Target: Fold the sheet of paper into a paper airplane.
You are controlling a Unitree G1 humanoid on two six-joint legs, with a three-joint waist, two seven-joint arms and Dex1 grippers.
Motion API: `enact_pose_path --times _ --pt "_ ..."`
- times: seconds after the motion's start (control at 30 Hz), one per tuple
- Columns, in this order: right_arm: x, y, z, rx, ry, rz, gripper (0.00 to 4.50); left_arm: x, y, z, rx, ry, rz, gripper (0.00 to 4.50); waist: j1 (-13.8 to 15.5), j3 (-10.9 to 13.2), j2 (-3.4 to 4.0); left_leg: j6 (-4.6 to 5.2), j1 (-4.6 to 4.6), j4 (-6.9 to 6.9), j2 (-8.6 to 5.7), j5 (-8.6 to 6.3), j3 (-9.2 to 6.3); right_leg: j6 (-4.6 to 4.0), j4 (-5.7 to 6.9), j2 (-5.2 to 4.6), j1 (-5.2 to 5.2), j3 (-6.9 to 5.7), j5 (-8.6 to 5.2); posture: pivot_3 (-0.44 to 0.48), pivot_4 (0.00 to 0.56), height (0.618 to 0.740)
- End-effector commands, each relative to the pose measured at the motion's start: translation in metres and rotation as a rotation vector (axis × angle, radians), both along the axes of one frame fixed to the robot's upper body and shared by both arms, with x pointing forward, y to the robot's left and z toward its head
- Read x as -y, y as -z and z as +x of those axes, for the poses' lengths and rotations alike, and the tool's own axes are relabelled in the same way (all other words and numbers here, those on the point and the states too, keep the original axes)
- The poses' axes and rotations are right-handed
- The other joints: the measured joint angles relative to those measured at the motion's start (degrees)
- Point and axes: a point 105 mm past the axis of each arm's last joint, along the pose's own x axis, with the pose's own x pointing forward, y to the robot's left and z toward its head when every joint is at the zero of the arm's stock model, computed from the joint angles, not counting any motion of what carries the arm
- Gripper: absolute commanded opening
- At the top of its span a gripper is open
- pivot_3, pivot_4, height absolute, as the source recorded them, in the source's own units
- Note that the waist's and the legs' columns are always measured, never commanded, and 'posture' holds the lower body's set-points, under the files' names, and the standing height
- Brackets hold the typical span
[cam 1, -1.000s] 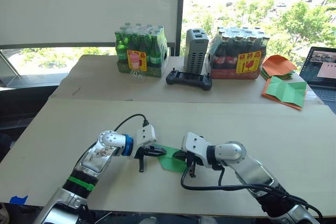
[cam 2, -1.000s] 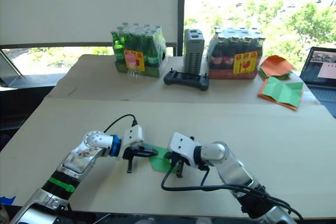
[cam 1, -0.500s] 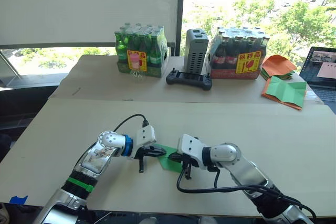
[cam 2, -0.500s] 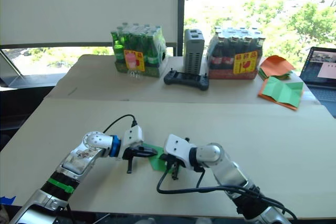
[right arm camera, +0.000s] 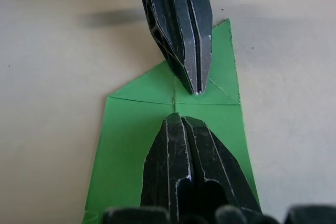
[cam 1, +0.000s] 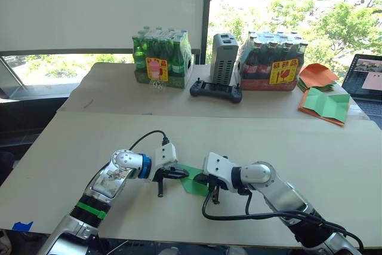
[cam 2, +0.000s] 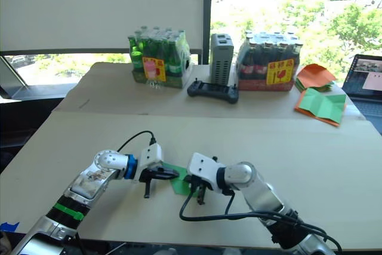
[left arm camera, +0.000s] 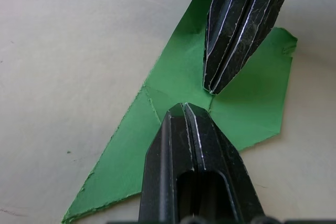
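The sheet of paper (cam 1: 192, 183) lies flat on the near table, bright green, folded to a point at one end with creases meeting at its middle (right arm camera: 128, 129). My left gripper (cam 1: 182, 173) is shut, its tip pressed on the paper's centre crease (left arm camera: 252, 103). My right gripper (cam 1: 201, 178) is also shut and faces it tip to tip, a small gap apart, resting on the same sheet. The left gripper (right arm camera: 197, 90) shows in the right wrist view and the right gripper (left arm camera: 212, 88) in the left wrist view. A paper airplane is out of view.
On the far table stand a green bottle pack (cam 1: 161, 58), a grey device (cam 1: 222, 58), a black controller (cam 1: 215, 91) and a cola pack (cam 1: 273, 61). Orange and green sheets (cam 1: 322, 103) and a laptop (cam 1: 367, 79) are at the far right.
My right gripper has slid slightly left over the paper toward the left gripper. The left gripper and the sheet have stayed put.
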Motion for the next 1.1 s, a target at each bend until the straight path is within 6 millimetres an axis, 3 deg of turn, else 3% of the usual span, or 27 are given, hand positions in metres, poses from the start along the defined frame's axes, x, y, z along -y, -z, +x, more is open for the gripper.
enact_pose_path --times 0.03,0.67,1.1 --pt "0.025 0.030 -0.001 -0.112 0.091 -0.116 0.04 -0.003 0.005 -0.004 -0.001 0.007 0.033 0.00 0.16 -0.07 0.00 0.00 0.01 0.00 0.00 0.00 0.00 0.00 -0.01 0.00 0.00 0.00 0.00 0.000 0.150 0.675" --pt "0.040 0.030 -0.018 -0.141 0.113 -0.141 0.04 0.003 0.006 0.000 0.002 0.014 0.035 0.00 1.28 -0.27 -0.04 0.02 0.04 -0.01 -0.01 -0.01 0.00 0.00 -0.10 -0.02 0.07 -0.01 0.00 0.000 0.150 0.675" --pt "0.080 0.022 -0.030 -0.158 0.186 -0.194 0.04 0.003 0.009 0.001 0.007 0.024 0.048 0.00 1.64 -0.38 -0.13 0.07 0.04 -0.01 -0.01 -0.04 0.00 0.01 -0.20 -0.03 0.13 -0.03 0.00 0.000 0.150 0.675"
